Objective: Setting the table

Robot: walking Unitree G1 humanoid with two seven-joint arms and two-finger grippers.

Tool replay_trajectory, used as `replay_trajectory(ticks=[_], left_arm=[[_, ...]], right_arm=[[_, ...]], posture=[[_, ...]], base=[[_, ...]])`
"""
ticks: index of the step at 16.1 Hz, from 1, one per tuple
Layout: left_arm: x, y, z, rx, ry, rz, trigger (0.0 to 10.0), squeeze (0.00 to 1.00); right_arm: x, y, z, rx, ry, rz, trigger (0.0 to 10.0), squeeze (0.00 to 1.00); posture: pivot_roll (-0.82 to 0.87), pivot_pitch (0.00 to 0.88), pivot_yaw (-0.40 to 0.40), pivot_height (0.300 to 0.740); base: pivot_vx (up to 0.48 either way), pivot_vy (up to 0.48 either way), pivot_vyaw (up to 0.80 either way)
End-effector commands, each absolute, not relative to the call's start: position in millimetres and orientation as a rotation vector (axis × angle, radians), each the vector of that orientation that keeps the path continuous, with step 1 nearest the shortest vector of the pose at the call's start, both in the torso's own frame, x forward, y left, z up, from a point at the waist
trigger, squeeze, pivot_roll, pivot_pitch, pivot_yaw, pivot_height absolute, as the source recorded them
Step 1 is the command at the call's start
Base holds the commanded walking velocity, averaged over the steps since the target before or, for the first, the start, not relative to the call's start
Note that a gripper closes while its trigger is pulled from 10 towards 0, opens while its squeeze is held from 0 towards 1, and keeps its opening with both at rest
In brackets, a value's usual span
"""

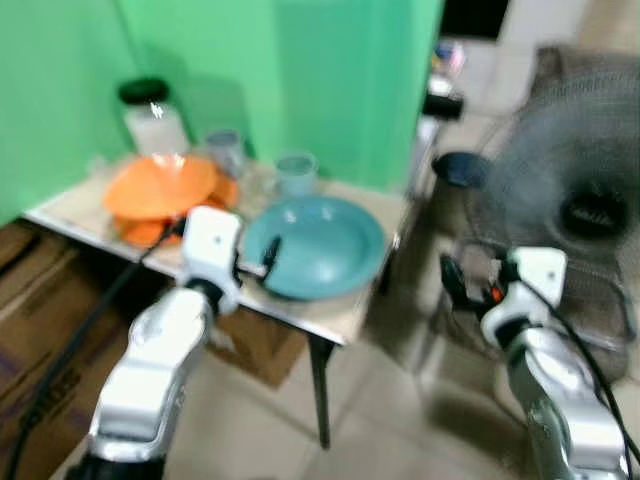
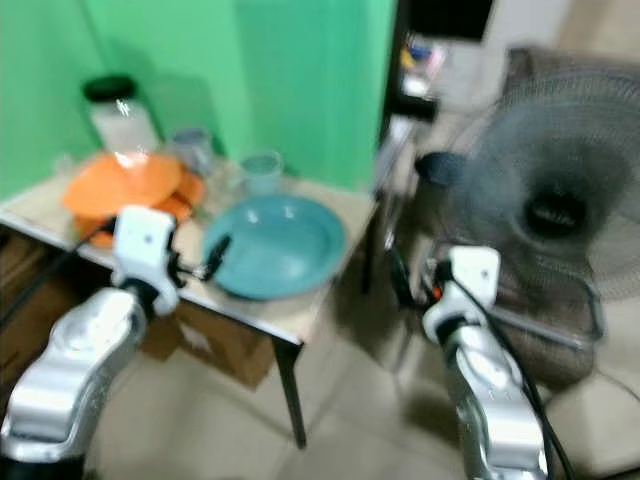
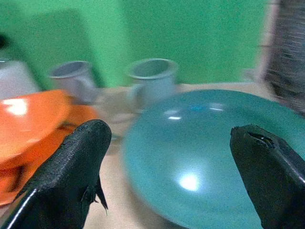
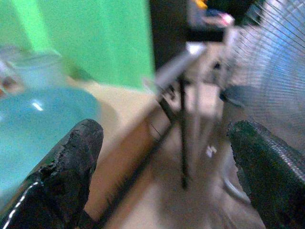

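- We see the teal plate (image 1: pixel 318 245) on the table (image 1: pixel 345 318), orange plates (image 1: pixel 158 188) to its left.
- Our left gripper (image 3: pixel 174 181), jaws wide, hovers near the teal plate.
- Our right gripper (image 4: pixel 167 176), jaws wide, hangs right of the table.

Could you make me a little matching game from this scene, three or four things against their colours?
Things:
1. big plate
2. stacked dishes
3. jar lid
4. backdrop

Colours:
A. black
B. green
C. teal blue
D. orange

Pairs: 1-C, 2-D, 3-A, 4-B
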State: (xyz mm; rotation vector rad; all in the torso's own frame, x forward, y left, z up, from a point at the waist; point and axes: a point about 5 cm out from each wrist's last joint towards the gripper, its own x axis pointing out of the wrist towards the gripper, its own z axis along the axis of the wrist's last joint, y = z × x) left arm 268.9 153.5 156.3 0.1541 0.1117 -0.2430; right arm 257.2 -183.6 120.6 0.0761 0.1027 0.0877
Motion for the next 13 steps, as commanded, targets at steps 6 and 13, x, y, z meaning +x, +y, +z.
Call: replay_trajectory(ticks=[6,13], left_arm=[[270,157,152,0.194,0.126,-0.282,10.0,0.45],[286,173,124,0.341,0.219,-0.433,10.0,0.14]], right_arm=[[258,-178,125,0.122,0.087,0.13,10.0,1.0],[275,-164,128,0.253,0.165,0.299,10.0,1.0]], posture=[[0.06,0.0,0.017,0.74],[0.05,0.0,0.019,0.74]], base=[[0.154,0.0,0.0],[0.0,0.0,0.0]])
